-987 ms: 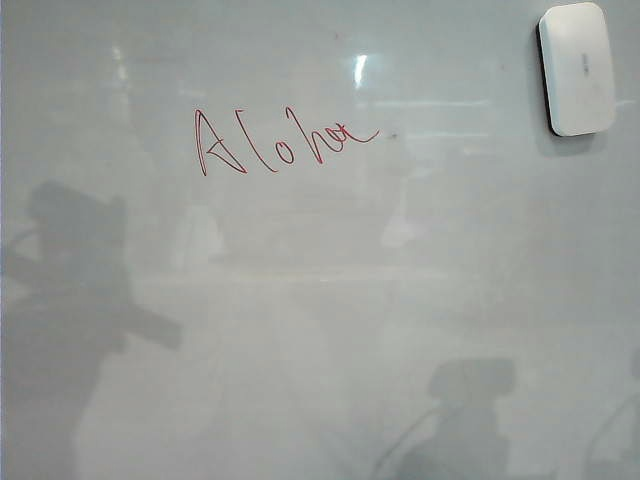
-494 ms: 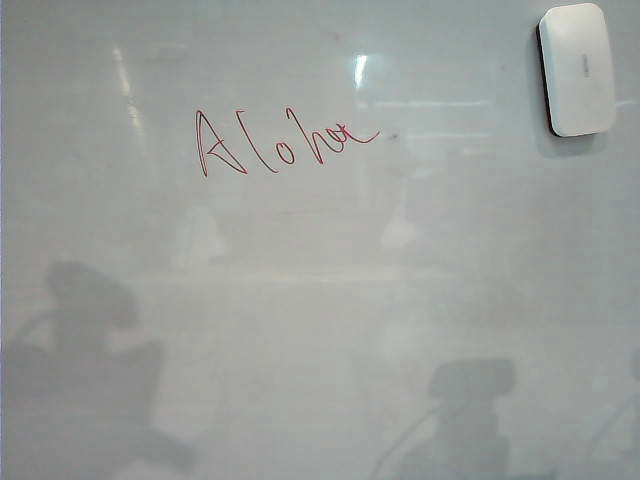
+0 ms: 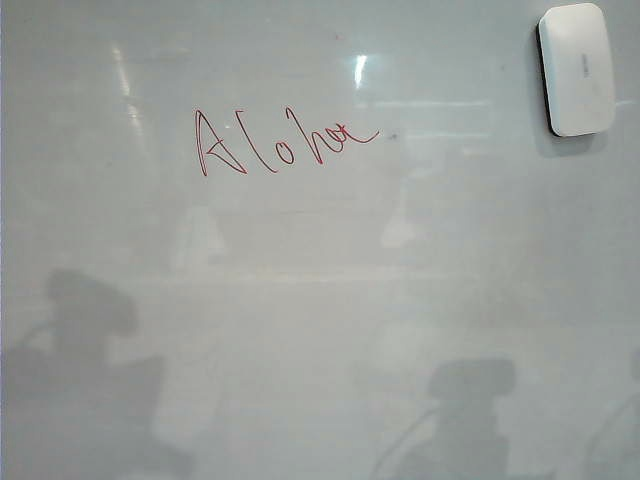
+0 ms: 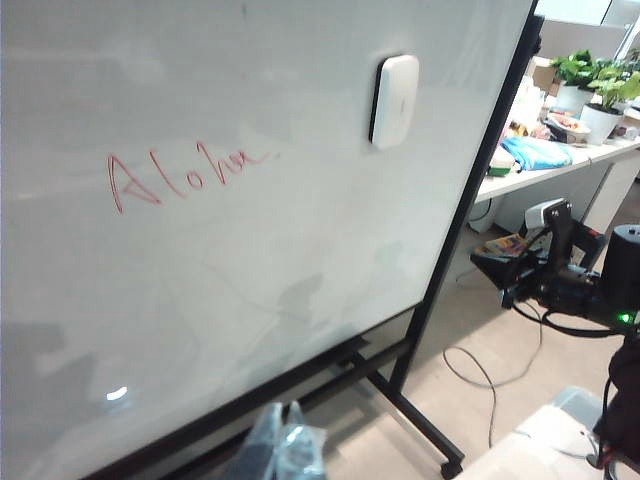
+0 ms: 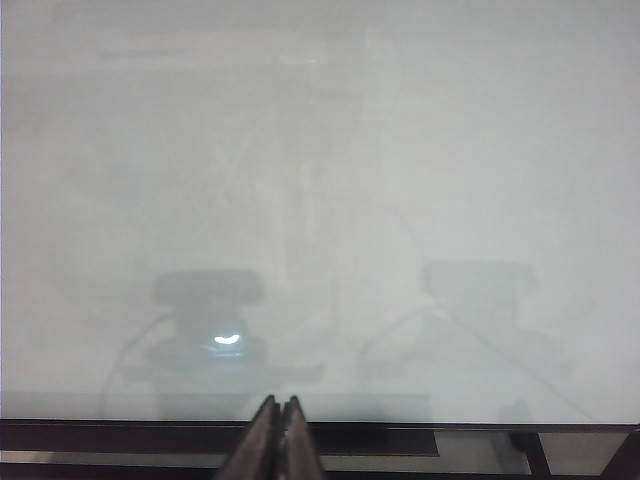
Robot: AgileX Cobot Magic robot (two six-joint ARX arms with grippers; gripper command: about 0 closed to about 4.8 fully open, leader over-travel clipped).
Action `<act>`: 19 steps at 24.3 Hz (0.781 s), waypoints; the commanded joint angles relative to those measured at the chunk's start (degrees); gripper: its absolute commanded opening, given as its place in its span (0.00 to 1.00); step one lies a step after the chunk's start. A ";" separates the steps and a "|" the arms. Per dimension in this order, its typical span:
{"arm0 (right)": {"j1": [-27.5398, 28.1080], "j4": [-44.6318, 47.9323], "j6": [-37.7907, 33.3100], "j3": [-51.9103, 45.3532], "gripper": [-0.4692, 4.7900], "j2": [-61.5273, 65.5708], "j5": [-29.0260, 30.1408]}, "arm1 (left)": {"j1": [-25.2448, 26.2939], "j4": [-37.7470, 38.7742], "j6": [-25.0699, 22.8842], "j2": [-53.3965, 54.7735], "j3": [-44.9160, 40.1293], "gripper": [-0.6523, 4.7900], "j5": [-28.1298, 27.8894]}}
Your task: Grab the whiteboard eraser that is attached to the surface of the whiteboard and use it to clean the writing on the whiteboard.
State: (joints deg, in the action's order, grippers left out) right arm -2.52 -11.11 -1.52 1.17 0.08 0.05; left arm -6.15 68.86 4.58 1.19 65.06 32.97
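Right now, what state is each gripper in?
Left gripper: blurred at the frame edge, cannot be told.
Right gripper: closed, holding nothing.

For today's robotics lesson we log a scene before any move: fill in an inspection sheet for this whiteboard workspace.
Surface: whiteboard upright on a black wheeled stand, glossy, faint shadows.
Job's things: whiteboard eraser stuck at the board's upper right; red writing "Aloha", unwiped.
Clutter: tiny dark speck just beyond the word.
Grippers: left gripper low before the board, state unclear; right gripper shut, empty, at the bottom edge.
Cables: one on the floor.
Surroundings: desks with plants.
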 commanded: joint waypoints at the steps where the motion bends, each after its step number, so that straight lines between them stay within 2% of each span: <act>1: 0.02 0.63 -0.17 0.28 0.08 -0.04 -0.07 | -0.04 1.68 -0.07 0.13 0.07 0.11 -1.86; 5: 0.02 0.72 -0.17 0.28 0.08 -0.04 -0.07 | -0.04 2.32 -0.02 0.11 0.04 0.11 -6.12; 12: 0.00 0.70 -0.94 0.28 0.08 -0.04 0.15 | -0.04 2.25 -0.15 0.11 0.04 0.11 -6.40; 15: 0.00 0.72 -8.39 0.55 0.08 -0.04 0.15 | -0.04 1.73 -2.54 0.11 0.04 0.11 -6.38; 19: 0.00 0.42 -21.57 4.46 0.08 -0.04 2.14 | -0.04 1.77 -2.64 0.11 0.04 0.11 -6.36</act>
State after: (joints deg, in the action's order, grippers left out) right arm -2.52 -12.40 -15.42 2.94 0.14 0.32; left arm -6.15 71.40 2.33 1.19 65.06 26.74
